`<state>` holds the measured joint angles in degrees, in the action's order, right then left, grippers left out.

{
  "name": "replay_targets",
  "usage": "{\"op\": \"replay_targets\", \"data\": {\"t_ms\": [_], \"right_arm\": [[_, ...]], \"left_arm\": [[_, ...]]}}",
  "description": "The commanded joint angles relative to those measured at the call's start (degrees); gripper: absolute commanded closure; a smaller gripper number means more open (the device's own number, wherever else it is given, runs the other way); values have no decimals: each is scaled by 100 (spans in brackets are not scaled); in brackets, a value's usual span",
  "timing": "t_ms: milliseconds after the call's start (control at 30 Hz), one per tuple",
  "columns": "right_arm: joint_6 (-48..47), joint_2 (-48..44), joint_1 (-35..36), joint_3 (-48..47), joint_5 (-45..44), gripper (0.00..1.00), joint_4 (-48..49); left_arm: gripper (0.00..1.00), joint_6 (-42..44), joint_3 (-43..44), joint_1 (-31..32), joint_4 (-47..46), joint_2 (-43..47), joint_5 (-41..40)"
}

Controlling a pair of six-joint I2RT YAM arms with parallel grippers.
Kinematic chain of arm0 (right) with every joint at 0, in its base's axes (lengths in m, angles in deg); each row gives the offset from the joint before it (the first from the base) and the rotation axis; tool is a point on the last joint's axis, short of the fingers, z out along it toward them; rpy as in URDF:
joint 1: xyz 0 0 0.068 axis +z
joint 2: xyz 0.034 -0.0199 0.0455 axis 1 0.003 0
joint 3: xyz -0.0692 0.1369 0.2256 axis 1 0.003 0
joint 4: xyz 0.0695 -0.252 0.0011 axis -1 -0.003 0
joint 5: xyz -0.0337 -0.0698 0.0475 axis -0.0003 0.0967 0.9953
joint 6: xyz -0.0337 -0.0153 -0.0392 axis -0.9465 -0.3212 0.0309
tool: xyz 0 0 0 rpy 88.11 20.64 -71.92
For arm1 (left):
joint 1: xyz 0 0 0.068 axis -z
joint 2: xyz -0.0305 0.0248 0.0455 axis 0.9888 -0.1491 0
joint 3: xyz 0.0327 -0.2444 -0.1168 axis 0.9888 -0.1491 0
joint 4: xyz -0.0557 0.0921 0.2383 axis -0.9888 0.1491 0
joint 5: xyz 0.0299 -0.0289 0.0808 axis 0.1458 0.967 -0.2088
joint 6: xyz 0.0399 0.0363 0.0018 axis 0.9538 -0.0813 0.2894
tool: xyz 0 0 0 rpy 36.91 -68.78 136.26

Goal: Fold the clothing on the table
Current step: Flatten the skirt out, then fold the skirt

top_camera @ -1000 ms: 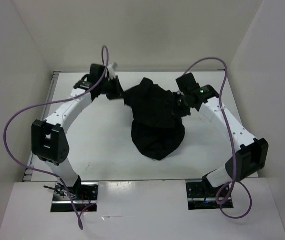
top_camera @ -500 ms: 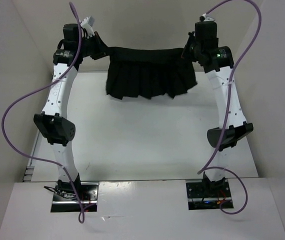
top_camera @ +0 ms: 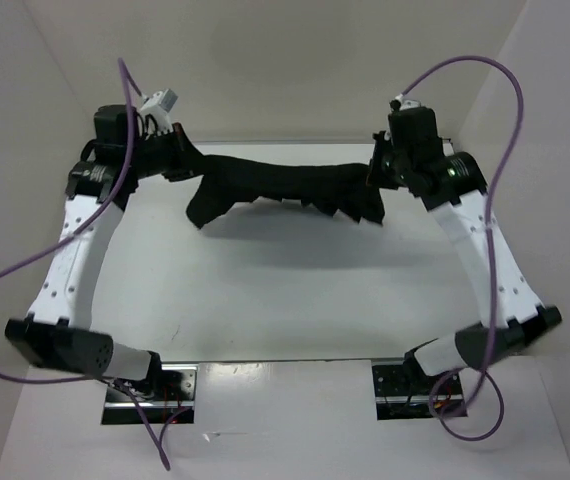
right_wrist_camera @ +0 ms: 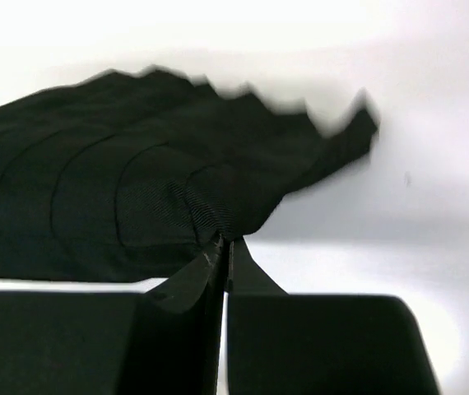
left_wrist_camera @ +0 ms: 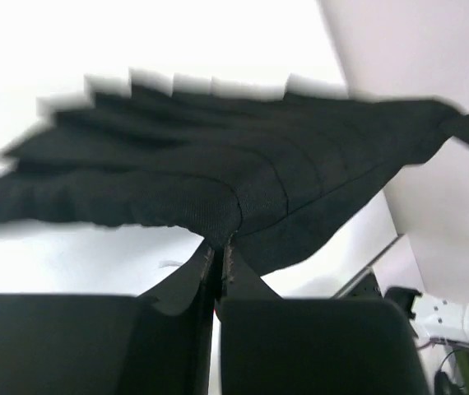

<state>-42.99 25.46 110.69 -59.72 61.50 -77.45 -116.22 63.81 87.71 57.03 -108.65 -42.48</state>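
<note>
At the near edge the two arm bases [top_camera: 150, 385] sit side by side, and both arms reach forward on either side of the bare middle of the counter [top_camera: 285, 300]. Toward the far side, the left hand [top_camera: 177, 163] is pinched tight on one upper corner of the clothing [top_camera: 285, 178], and the right hand [top_camera: 378, 172] is pinched tight on the opposite corner. Each wrist view shows fabric clamped between closed fingers. The black pleated garment is stretched between them as a wide band, apparently lifted clear of the counter, with a shadow beneath and its hem drooping. Judged step: spreading the garment before any fold. The next move calls for lowering both hands together under even tension, so it lands flat. White walls [top_camera: 295, 60] stand beyond.
</note>
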Motion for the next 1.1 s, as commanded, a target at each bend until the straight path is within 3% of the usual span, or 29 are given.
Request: {"op": "replay_targets", "data": {"t_ms": [0,100,200,333,467,600,833,933,1067], "right_arm": [[157,-1429,243,366,-62,100,188],[315,-2115,243,605,202,100,275],[368,-2143,243,745,255,100,407],[236,-1459,68,1113,720,100,933],[35,-22,-416,1475,1563,100,1593],[-18,1300,-688,958,1819,100,1866],[-71,2471,-1005,-203,1820,100,1981],[-71,2472,-1058,-204,1820,100,1981],[-71,1998,-1058,234,1697,100,1981]], "left_arm": [[100,319,152,-75,-84,1039,265],[100,380,267,-75,198,1418,266],[100,310,127,-75,251,1533,-50],[100,161,-522,-75,15,911,-367],[100,90,-963,-75,-539,-310,-428],[100,161,68,-75,-593,-2241,-429],[100,108,2495,-75,-137,-3827,-429],[100,108,2736,-127,-83,-4031,-209],[100,161,1825,-127,-530,-3338,80]]}}
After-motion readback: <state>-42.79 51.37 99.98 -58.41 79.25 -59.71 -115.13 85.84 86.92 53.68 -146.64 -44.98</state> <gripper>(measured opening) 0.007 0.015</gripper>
